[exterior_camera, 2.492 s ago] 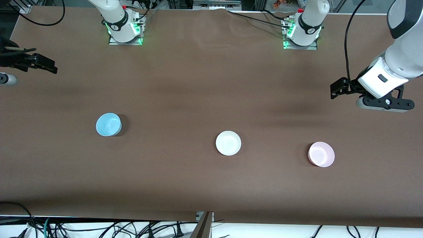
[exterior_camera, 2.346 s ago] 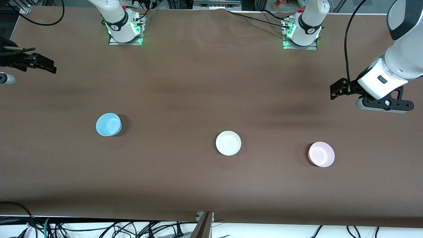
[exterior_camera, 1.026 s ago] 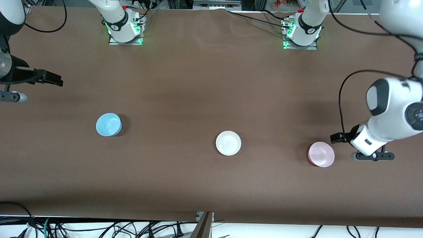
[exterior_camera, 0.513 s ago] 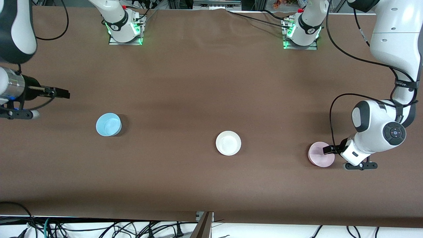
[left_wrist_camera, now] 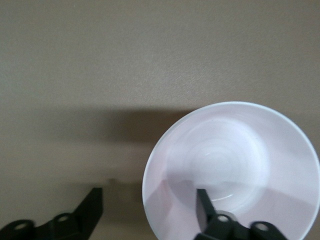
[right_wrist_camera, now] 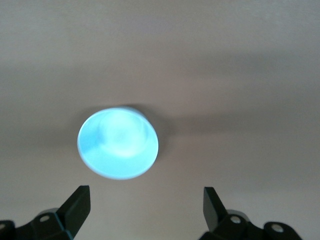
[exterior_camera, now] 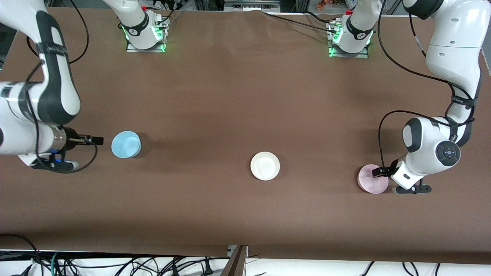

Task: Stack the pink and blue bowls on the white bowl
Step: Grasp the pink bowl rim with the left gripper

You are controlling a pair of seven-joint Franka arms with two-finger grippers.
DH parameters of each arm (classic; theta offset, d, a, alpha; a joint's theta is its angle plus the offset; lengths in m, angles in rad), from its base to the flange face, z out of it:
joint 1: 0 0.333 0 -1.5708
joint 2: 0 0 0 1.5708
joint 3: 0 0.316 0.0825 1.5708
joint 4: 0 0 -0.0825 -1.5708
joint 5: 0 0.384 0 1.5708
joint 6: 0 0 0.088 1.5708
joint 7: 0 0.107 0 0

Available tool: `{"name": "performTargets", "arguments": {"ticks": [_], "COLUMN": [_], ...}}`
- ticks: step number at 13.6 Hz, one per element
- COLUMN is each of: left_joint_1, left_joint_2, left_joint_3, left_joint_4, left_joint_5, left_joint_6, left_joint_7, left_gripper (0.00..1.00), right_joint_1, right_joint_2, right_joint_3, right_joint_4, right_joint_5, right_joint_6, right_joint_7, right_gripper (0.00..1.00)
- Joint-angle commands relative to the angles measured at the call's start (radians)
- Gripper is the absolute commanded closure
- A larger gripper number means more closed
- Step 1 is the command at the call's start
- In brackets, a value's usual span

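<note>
The sky-blue bowl (exterior_camera: 126, 144) sits toward the right arm's end of the table. The white bowl (exterior_camera: 265, 165) sits near the middle. The pale pink bowl (exterior_camera: 371, 179) sits toward the left arm's end. My left gripper (exterior_camera: 379, 173) is open and low at the pink bowl's rim. In the left wrist view (left_wrist_camera: 148, 204) one finger is over the inside of the pink bowl (left_wrist_camera: 235, 160) and the other is outside it. My right gripper (exterior_camera: 94, 140) is open and empty still well above the table, short of the blue bowl and higher than it. The blue bowl (right_wrist_camera: 118, 142) lies ahead of the right gripper (right_wrist_camera: 146, 204).
The brown table cover (exterior_camera: 230, 96) is bare around the three bowls. The two arm bases (exterior_camera: 145, 36) (exterior_camera: 349, 40) with green lights stand along the edge farthest from the front camera. Cables hang below the near edge (exterior_camera: 115, 264).
Both arms have swung in from the table's ends and come down. The left gripper has reached the pink bowl's rim. The right gripper has moved toward the blue bowl. The bowls have not moved.
</note>
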Motion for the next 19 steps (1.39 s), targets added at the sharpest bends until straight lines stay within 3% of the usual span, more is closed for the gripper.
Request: {"name": "performTargets", "arguments": {"ticks": [1,4,5,10,15,19], "left_joint_1": [0.011,0.007,0.005,-0.010,-0.104,-0.118], "left_joint_2": [-0.023,-0.026,-0.026,-0.043,-0.107,-0.144], "left_joint_3": [-0.008,-0.010,-0.010,-0.017,-0.022,-0.144], "left_joint_4": [-0.023,-0.020,-0.017,-0.007,-0.004,-0.003], "left_joint_5": [0.021,0.021,0.021,0.021,0.005,0.004], "left_joint_6": [0.012,0.009,0.009,0.007,-0.034,-0.077], "left_joint_7": [0.010,-0.004,-0.006,-0.028,-0.250,-0.508], "left_gripper": [0.52,0.95,1.00,1.00,1.00,1.00], "right_joint_1": [-0.043,-0.062,-0.066,-0.102,-0.137,-0.148], "right_joint_2": [0.007,0.011,0.013,0.014,0.030,0.047], "right_joint_3": [0.014,0.014,0.014,0.014,0.014,0.014], "right_joint_4": [-0.070,-0.112,-0.119,-0.217,-0.257,-0.280], "right_joint_5": [0.061,0.110,0.127,0.217,0.323,0.381], "right_joint_6": [0.098,0.126,0.129,0.236,0.282,0.326], "right_joint_7": [-0.063,-0.120,-0.129,-0.256,-0.391,-0.454], "right_gripper": [0.00,0.00,0.00,0.00,0.00,0.00]}}
